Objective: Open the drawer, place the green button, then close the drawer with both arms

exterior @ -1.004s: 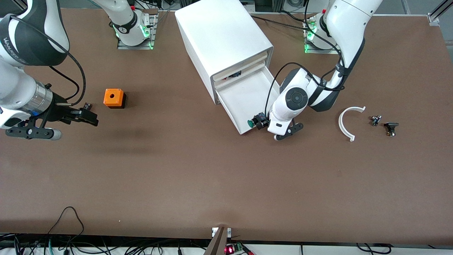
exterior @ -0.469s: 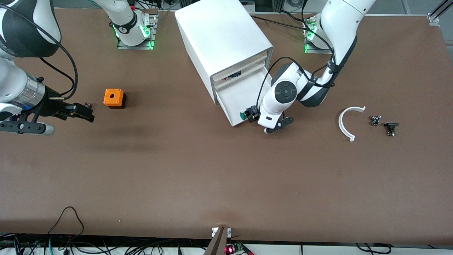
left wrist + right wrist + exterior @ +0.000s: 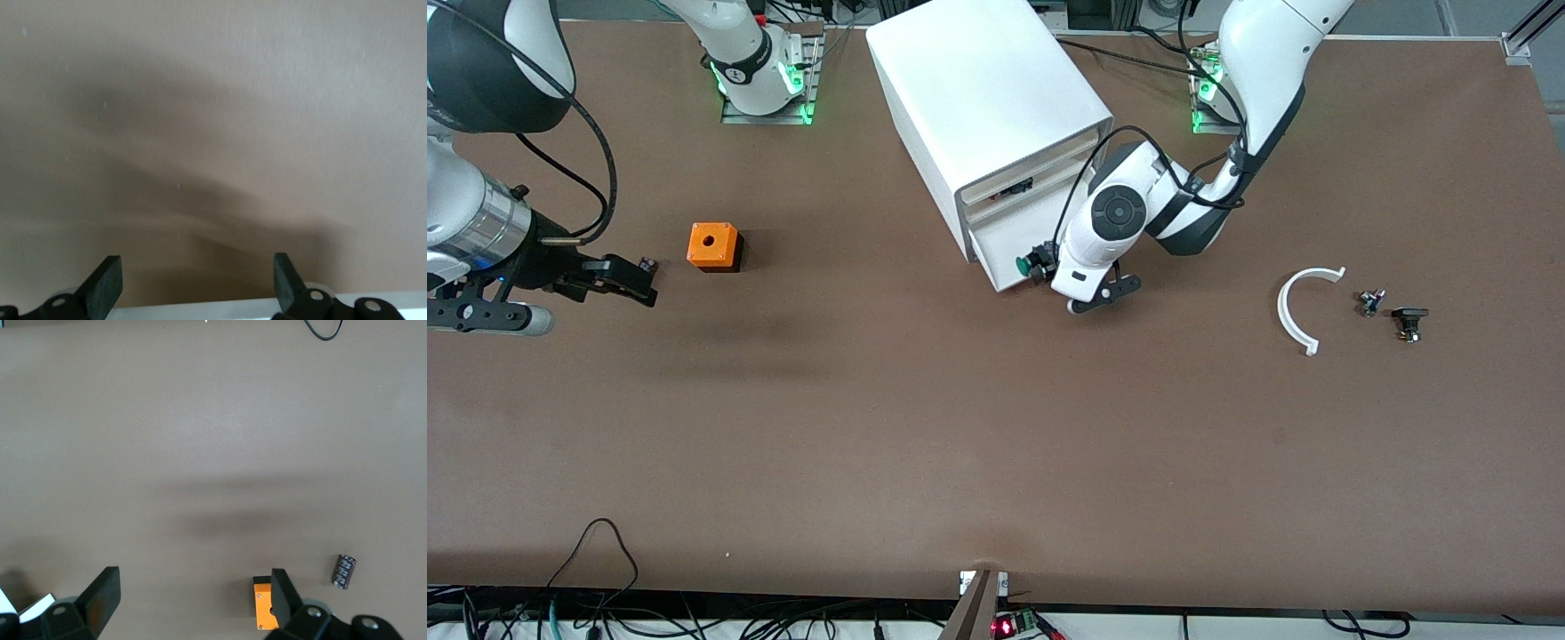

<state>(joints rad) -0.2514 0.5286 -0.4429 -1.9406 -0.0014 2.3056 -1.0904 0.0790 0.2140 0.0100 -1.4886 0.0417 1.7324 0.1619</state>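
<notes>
Mid-height at the frame's edge, the right gripper waits with jaws apart beside the orange cube. In the upper middle, the drawer is only partly shut, the button sitting at its front lip. The left gripper, fingers spread and holding nothing, is against that front, so the button's cap could catch on the cabinet and jam the drawer.

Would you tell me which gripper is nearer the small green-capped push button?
Left. The left gripper is right beside the button; the right gripper hangs near the orange cube.
</notes>
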